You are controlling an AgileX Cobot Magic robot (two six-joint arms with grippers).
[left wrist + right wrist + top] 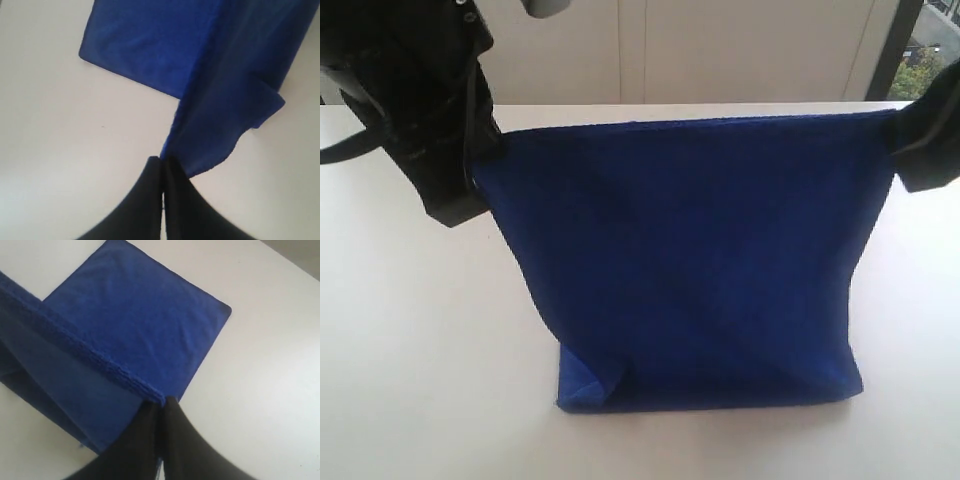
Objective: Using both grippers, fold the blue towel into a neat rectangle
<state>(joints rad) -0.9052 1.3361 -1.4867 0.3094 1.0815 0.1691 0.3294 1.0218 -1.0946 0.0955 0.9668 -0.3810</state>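
Towel: the deep royal-blue, soft microfibre towel (700,260) hangs as a sheet between the two arms. Its top edge runs nearly straight from one arm to the other. Its lower part lies on the white tabletop (420,380). One lower corner (588,382), on the left arm's side, is turned over on itself.

Left pincer (161,161), black and forked: clenched on one upper corner of the towel, with cloth emerging right at the closed tips.

Right pincer (161,404), same build: clenched on the other upper corner, with the thicker hemmed edge leading straight into its tips.

Handling (judgement):
- The towel looks light and limp, with no stiffness of its own. Diagonal creases show where it drapes.
- The pile probably clings to itself and to the tabletop, so layers should drag rather than slide.
- It is not fragile.
- The best hold is at the corners, close to the hem, where the cloth is thickest. A mid-edge hold would let the corners droop.
- Uneven tension along the top edge would probably skew the fold line.
- The turned-over corner could get trapped inside a fold, so it should be flattened first.

No tag or loose thread made out.
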